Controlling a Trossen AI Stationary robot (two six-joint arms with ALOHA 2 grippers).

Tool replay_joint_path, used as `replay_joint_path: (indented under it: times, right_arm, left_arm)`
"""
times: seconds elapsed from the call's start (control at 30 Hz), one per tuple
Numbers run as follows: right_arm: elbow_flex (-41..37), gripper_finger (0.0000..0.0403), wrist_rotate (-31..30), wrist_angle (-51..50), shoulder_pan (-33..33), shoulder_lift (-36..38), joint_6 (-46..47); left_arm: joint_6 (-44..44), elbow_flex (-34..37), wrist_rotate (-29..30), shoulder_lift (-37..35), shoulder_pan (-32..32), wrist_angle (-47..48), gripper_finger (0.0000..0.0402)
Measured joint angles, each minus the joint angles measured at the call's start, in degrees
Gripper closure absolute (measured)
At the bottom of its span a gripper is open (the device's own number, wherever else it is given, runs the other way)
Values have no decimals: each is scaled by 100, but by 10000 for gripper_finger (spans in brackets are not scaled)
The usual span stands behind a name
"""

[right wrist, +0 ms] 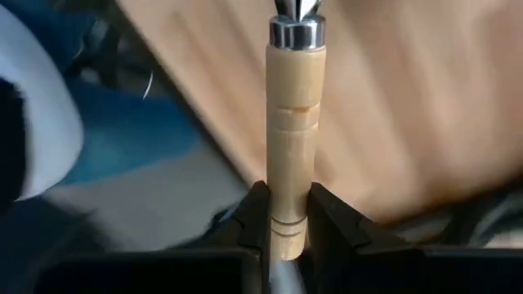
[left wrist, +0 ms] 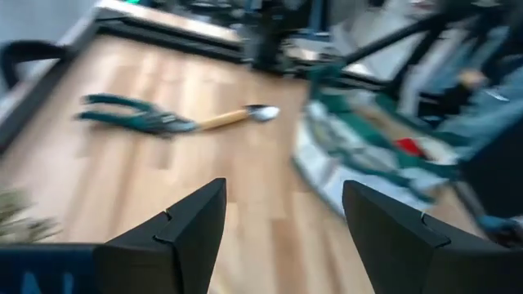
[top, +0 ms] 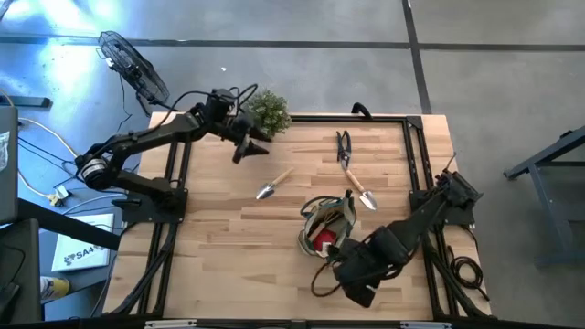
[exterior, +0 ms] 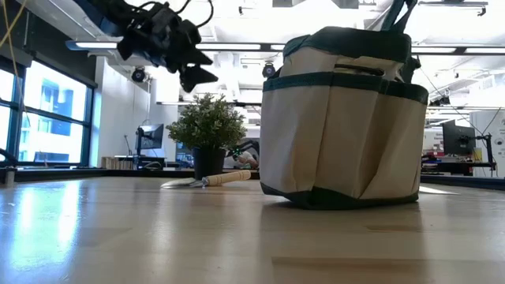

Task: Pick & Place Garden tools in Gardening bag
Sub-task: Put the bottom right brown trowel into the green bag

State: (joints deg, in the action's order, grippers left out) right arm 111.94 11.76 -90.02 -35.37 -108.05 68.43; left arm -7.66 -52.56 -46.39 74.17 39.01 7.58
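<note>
Tabletop [top: 228, 247]: pale wooden slats inside a black frame, seen from above, with one dark arm at each side.
Left arm: reaches in from 9 o'clock toward the far edge; its left hand [top: 243, 146] hangs in the air beside the plant, fingers spread apart and empty.
Right arm: lies low across the near right corner, toward 5 o'clock; its right hand [top: 352, 279] sits just beside the bag's near side, fingers clamped on a wooden tool handle [right wrist: 292, 139] with a metal collar at its far end. The tool's head is out of sight.
Gardening bag [top: 326, 228]: olive and tan tote standing upright right of centre, mouth open, a red piece [top: 322, 241] visible inside.
Potted plant [top: 268, 111]: bushy green, at the far edge, about 12 o'clock.
Pruners [top: 344, 148]: green-handled, lying flat at 1 o'clock, well apart from the bag.
Trowel by the bag [top: 361, 196]: wooden handle, metal blade, just beside the bag's far right rim.
Second trowel [top: 272, 183]: lies alone near the centre, toward 11 o'clock of the bag.
</note>
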Motion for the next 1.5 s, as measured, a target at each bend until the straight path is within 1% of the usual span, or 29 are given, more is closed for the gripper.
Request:
replay_joint_path:
  times: [0.17,0.27,0.37,0.43,0.57,0.67,0.77,0.9,1.0,1.1,1.33,1.5]
  right_arm:
    - [0,359,1508,-5,235,-94,1141]
    - [-2,359,2232,-2,291,-199,1596]
    - [-2,359,3003,0,327,-330,1930]
    - [-2,359,3446,0,381,-397,2045]
    - [-2,359,4114,-13,573,-460,2442]
    - [-2,359,4438,-4,794,-542,2486]
    - [-2,359,4655,65,1042,-667,2300]
    - [-5,359,4760,79,1297,-793,1879]
    - [-7,359,4917,18,1412,-835,1741]
    - [-13,359,5122,11,1512,-837,1821]
    - [-53,359,5164,-17,1749,-931,1751]
    - [-384,359,5208,6,1792,-960,1598]
  left_arm:
    - [-396,0,677,0,122,204,162]
    - [-608,0,1099,0,109,413,162]
    - [-631,0,1313,0,111,539,162]
    - [-704,0,1465,0,111,641,162]
    - [-658,0,1675,0,111,738,162]
    - [-448,55,1740,0,102,791,162]
    - [-286,224,1754,0,100,806,162]
    - [-258,611,1763,0,100,753,162]
    - [-202,886,1757,0,100,373,162]
    - [-24,1064,1757,2,102,164,162]
    - [230,1188,1684,1,21,-83,162]
    - [212,1198,1743,2,-117,-26,162]
